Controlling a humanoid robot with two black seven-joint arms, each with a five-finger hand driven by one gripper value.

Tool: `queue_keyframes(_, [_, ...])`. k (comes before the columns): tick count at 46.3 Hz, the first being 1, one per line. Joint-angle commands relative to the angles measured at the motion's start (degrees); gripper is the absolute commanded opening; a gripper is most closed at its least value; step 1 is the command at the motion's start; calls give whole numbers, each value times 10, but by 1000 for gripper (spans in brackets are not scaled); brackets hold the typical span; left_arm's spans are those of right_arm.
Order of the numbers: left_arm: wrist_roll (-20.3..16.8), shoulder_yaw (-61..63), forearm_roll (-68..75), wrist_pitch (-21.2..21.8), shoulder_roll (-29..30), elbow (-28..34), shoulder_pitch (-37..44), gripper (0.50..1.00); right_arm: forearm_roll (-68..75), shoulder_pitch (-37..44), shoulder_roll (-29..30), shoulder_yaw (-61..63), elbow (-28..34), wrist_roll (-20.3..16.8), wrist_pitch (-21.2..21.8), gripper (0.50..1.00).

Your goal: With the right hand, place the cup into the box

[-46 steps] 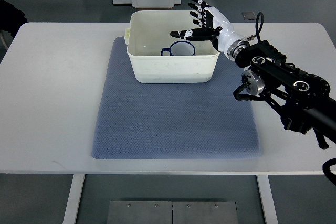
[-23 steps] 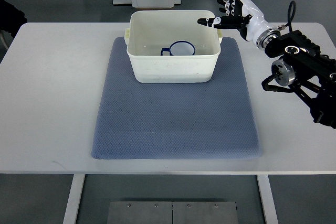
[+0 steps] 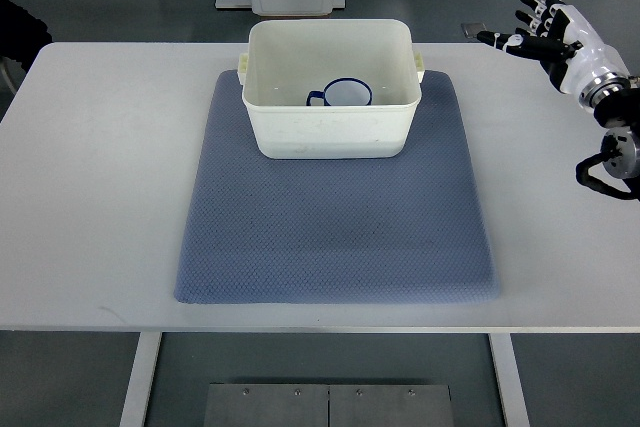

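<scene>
Your right hand [image 3: 545, 27] is pulling away from the box [image 3: 330, 87], drawing back toward the bench's [image 3: 90, 197] far right corner. It is now hanging well clear of the box with its fingers [image 3: 532, 5] spread and empty.

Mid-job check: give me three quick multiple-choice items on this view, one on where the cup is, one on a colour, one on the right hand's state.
1. Where is the white enamel cup with the blue rim?
A. on the mat
B. inside the cream plastic box
C. in the hand

2. What colour is the textured mat?
A. blue-grey
B. red
C. green

3. How is the right hand?
A. gripping the cup
B. open, holding nothing
C. pressed on the mat

Key: 1 B, the cup sits within the box walls. 2 A, blue-grey cloth under the box. 3 B, fingers spread near the table's far right corner.
</scene>
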Motion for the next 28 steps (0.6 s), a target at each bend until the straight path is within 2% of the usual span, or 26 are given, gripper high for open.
queue_keyframes(1, [0, 0, 0, 0, 0, 0, 0, 1000, 0, -21, 1, 21, 0, 2, 0, 1000])
queue_keyframes(28, [0, 0, 0, 0, 0, 0, 0, 1000, 0, -86, 27, 29, 1, 4, -1, 1000])
